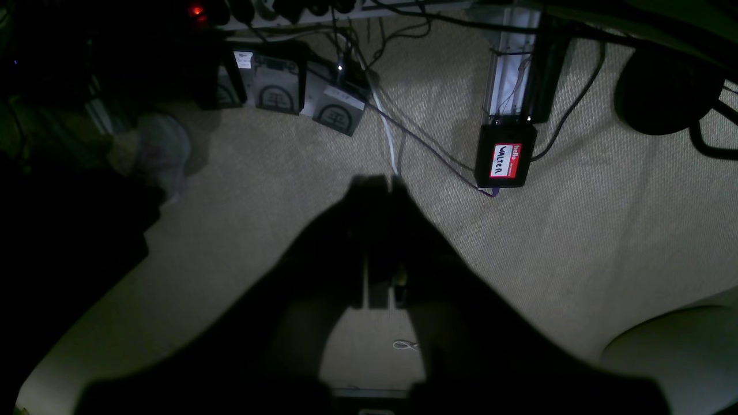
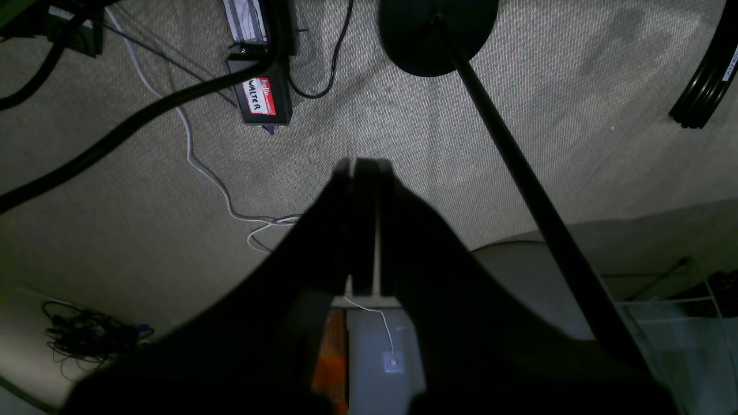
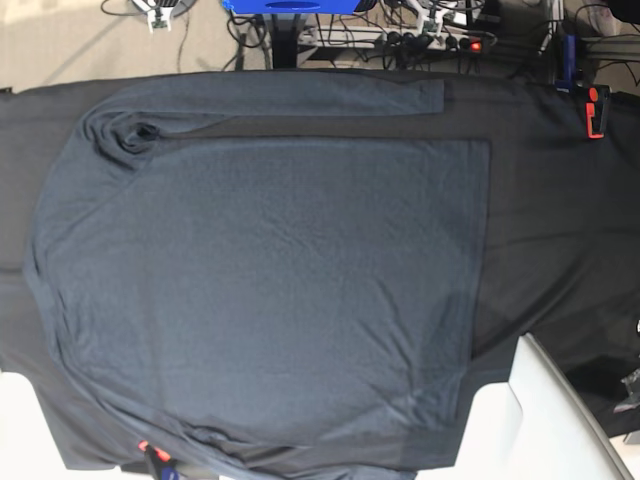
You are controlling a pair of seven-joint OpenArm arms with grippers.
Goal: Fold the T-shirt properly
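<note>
Shirt lies flat across the black cloth, filling the base view from 9 o'clock past centre, one sleeve along 12 o'clock. Left gripper and right gripper hang over carpet, fingers pressed together, holding nothing.

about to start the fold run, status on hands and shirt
Left hand shut, empty, over carpet. Right hand shut, empty, over carpet. T-shirt spread flat on black table cloth, unfolded. Nothing lying on the shirt.
</note>
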